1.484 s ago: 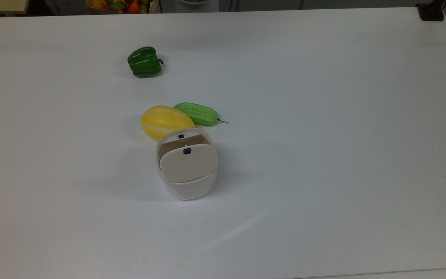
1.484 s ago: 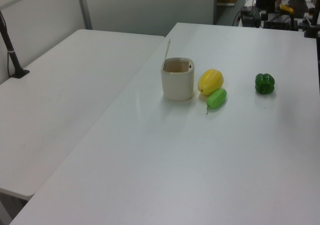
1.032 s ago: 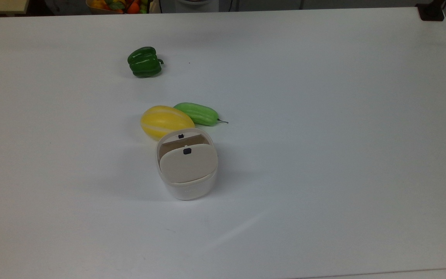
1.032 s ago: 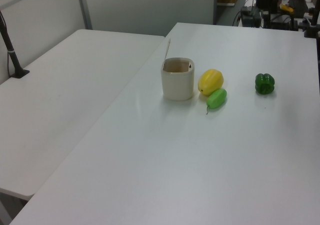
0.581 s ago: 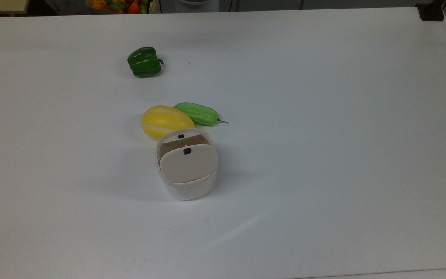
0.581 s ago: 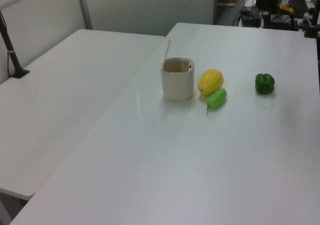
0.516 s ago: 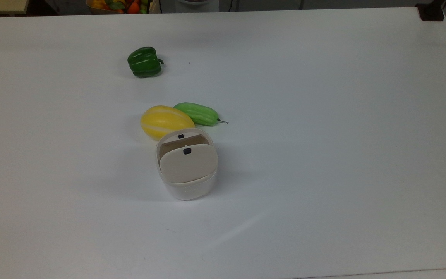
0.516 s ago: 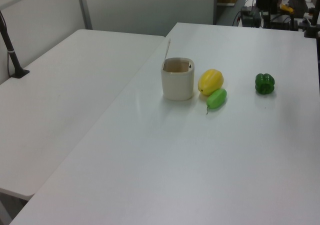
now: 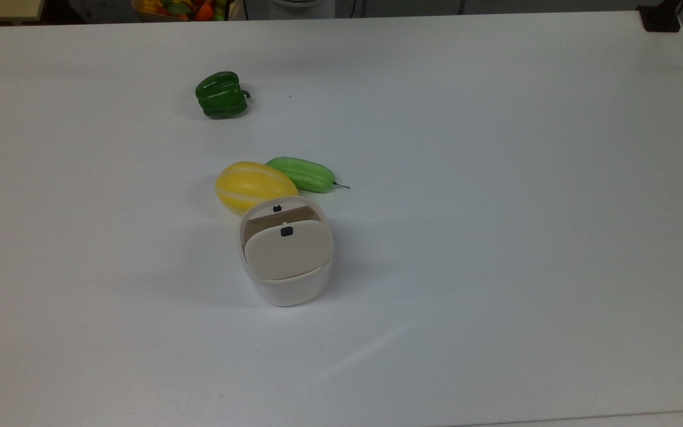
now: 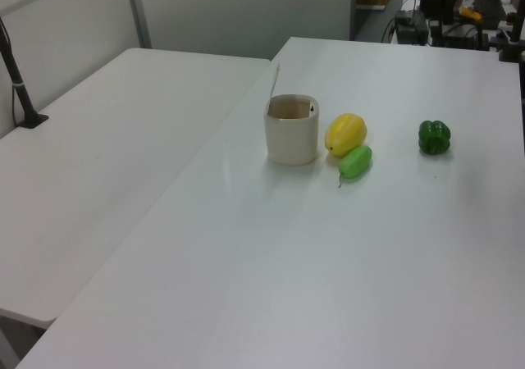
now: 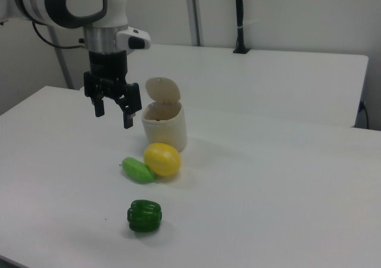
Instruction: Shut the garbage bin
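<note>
The garbage bin (image 9: 287, 289) is a small white tub near the middle of the table. Its beige lid (image 9: 287, 250) with a small black button stands raised on its hinge, leaving the mouth uncovered. The left view shows the bin (image 10: 291, 138) with the lid (image 10: 274, 82) edge-on and upright. In the right view the lid (image 11: 162, 90) rises behind the bin (image 11: 165, 127). My gripper (image 11: 113, 114) hangs in the air at the right view's left of the bin, apart from it, open with nothing between its fingers.
A yellow melon (image 9: 252, 185) and a light green cucumber (image 9: 303, 173) lie right beside the bin. A dark green pepper (image 9: 221, 95) sits farther off. A second white table (image 10: 107, 139) with a black pole (image 10: 20, 90) adjoins this one.
</note>
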`<state>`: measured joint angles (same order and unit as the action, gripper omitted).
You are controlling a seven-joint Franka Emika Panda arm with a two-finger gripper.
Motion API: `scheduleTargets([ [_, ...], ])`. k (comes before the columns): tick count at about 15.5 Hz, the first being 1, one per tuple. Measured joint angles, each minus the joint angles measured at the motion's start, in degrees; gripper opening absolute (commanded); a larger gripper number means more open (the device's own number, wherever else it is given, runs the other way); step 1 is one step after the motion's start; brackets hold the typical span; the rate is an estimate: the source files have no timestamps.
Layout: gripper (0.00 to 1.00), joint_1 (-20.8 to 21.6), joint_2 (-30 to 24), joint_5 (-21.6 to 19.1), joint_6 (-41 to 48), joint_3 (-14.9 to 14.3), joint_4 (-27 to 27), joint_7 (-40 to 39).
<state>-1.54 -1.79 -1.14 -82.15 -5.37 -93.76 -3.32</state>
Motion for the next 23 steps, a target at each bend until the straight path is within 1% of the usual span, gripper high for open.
scheduleTargets([
  [3, 1.00, 0.00, 1.96, 0.00, -0.05, 0.00, 2.48, 0.02],
  [4, 0.98, 0.00, 2.84, 0.00, -0.05, 0.00, 3.44, 0.03],
  [5, 0.86, 0.03, 3.63, -0.08, -0.05, 0.00, 4.14, 0.03],
  [6, 0.72, 0.09, 4.23, -0.47, -0.05, 0.00, 4.67, 0.03],
  [7, 0.55, 0.16, 4.62, -1.07, -0.05, 0.01, 4.98, 0.03],
  [8, 0.45, 0.20, 4.84, -1.82, -0.05, 0.03, 5.19, 0.03],
  [11, 0.27, 0.20, 4.93, -4.35, -0.83, 0.04, 5.56, 0.03],
  [12, 0.17, 0.19, 4.93, -5.08, -2.94, 0.04, 5.68, 0.03],
  [13, 0.04, 0.19, 4.94, -5.39, -5.15, 0.04, 5.72, 0.03],
  [14, 0.00, 0.17, 5.01, -5.48, -7.19, 0.04, 5.72, 0.04],
  [21, 0.00, 0.14, 8.27, -5.66, -16.36, 0.04, 5.72, 0.08],
  [23, 0.00, 0.10, 9.35, -7.79, -18.88, 0.02, 5.72, 0.08],
])
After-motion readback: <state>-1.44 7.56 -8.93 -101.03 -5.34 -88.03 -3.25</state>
